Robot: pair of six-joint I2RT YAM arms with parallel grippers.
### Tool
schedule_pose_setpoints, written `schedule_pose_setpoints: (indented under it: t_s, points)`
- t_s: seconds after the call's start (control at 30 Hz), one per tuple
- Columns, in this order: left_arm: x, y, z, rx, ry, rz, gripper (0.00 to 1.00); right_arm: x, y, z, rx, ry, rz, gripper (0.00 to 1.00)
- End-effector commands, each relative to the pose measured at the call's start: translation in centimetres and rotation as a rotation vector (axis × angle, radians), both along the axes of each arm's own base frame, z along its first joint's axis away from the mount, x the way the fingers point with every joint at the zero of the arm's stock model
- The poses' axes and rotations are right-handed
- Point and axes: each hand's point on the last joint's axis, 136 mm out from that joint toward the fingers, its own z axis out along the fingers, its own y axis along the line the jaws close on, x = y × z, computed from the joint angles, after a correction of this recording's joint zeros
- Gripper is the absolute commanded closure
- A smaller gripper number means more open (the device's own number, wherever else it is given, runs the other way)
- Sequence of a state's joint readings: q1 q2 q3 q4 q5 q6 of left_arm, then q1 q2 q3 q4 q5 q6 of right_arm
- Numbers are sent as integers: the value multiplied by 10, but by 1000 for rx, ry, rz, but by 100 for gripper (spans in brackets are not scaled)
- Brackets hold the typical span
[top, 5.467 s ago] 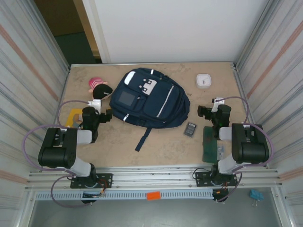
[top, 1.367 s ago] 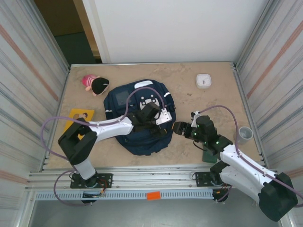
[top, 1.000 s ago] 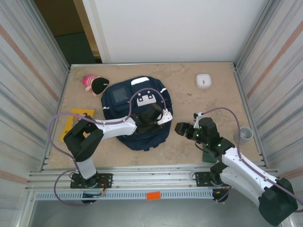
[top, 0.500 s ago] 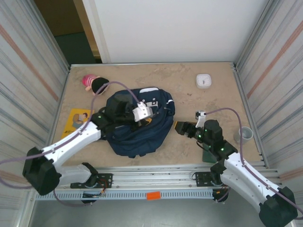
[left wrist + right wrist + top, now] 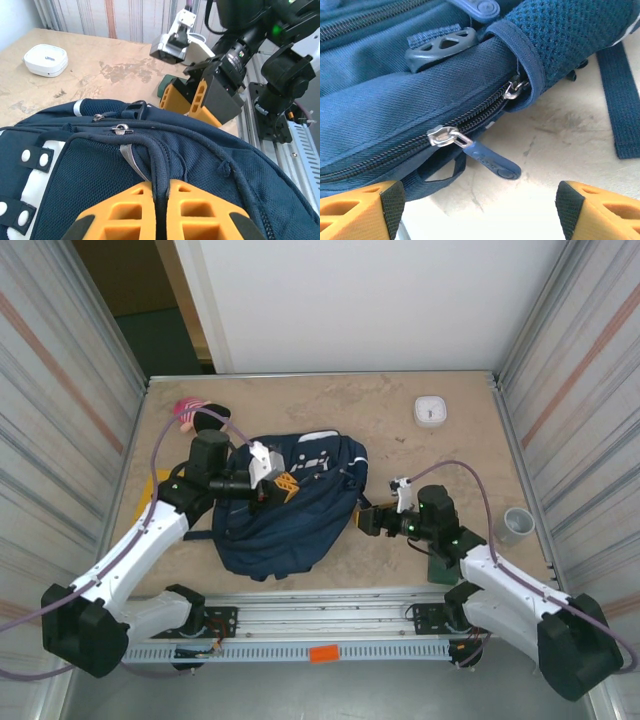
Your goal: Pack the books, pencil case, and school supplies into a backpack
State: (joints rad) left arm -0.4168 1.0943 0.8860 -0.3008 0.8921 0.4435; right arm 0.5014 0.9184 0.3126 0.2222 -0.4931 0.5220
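No lettering, brand or number can be read anywhere. The white patch (image 5: 318, 454) on the backpack (image 5: 290, 525) is too small to make out, and the orange tag (image 5: 322, 653) on the near rail shows no legible mark.

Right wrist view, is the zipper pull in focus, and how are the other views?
Right wrist view: zipper pull sharp, right gripper fingertips blurred at the bottom corners. Left wrist view: backpack mesh crisp, no glare. Top external view: even light, faint shadows, walls splay outward.
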Motion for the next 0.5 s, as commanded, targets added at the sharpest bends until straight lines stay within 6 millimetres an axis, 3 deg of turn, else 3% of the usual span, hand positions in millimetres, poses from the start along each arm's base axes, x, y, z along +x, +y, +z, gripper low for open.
schedule_pose_setpoints:
  t_s: [0.0, 0.17, 0.33, 0.47]
  points:
    - [-13, -2, 40, -105, -59, -89, 100, 0, 14, 25, 58, -82, 96, 20]
    - [-8, 1, 40, -109, -51, -73, 100, -6, 22, 33, 94, -99, 164, 27]
    - [-7, 1, 41, -115, -49, -73, 100, -5, 12, 31, 68, -125, 117, 51]
    - [-10, 1, 45, -132, -47, -90, 100, 0, -3, 32, 53, -133, 65, 50]
